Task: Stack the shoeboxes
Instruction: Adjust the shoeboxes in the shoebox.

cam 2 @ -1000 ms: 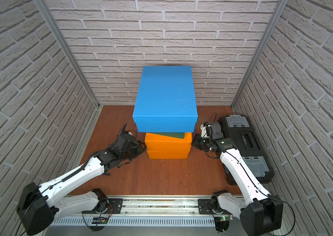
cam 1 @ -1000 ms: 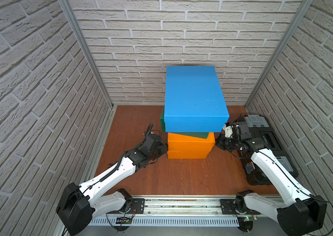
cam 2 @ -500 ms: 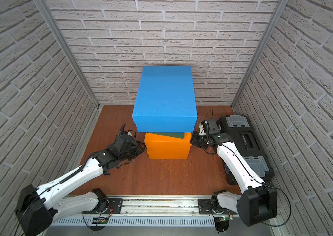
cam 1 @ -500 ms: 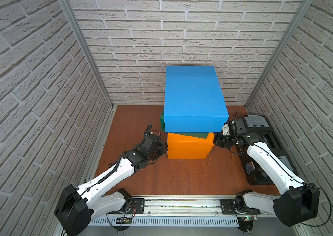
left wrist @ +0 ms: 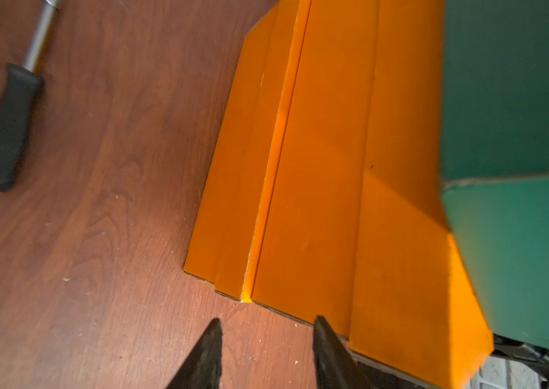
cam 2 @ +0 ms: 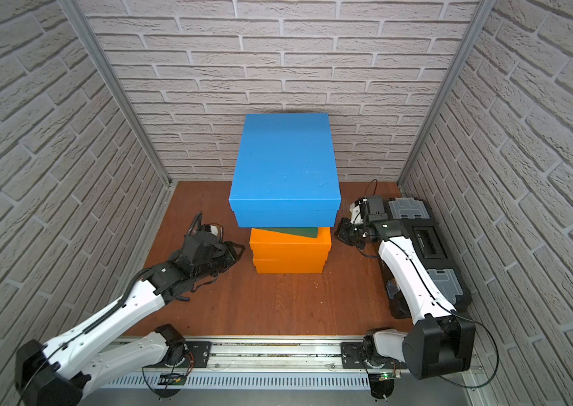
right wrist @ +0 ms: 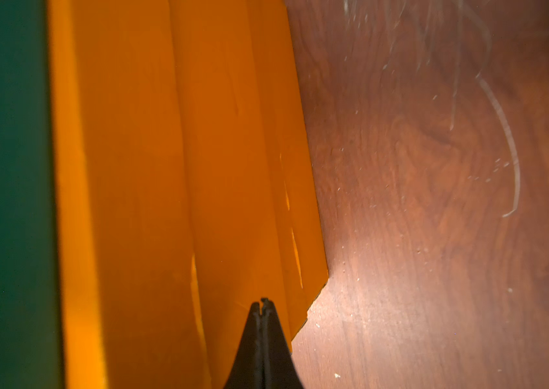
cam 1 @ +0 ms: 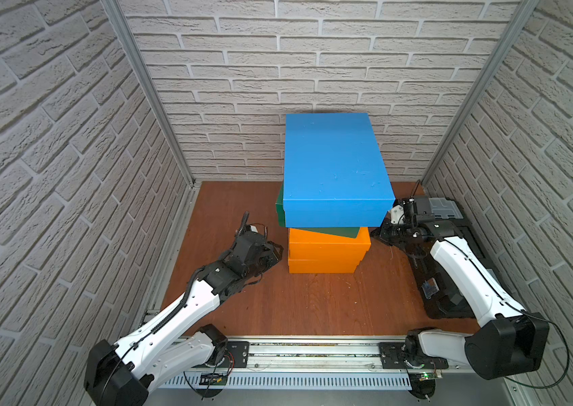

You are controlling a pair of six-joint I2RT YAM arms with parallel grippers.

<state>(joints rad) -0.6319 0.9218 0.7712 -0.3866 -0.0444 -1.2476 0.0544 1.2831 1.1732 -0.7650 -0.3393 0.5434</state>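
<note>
Stack stands mid-frame on bench [cam 1: 313, 302]: two orange shoeboxes [cam 1: 327, 246], green shoebox [cam 1: 334, 232] askew, blue shoebox [cam 1: 334, 165] on top. My left fingers [left wrist: 214, 342] spread, empty, beside orange; right fingers [right wrist: 255, 325] pressed together at opposite side. Likely squaring up; next, gentle inward nudge on green

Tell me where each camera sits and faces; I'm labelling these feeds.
Both top views: high above the front rail, looking down and back at the blue shoebox on top; both arms show.
Left wrist: on the left arm, well above the bench, facing the upper orange shoebox and green shoebox; the open left gripper shows.
Right wrist: on the right arm, facing the opposite side; the shut right gripper shows.
Shared: both wrist views catch those two shoeboxes.
</note>
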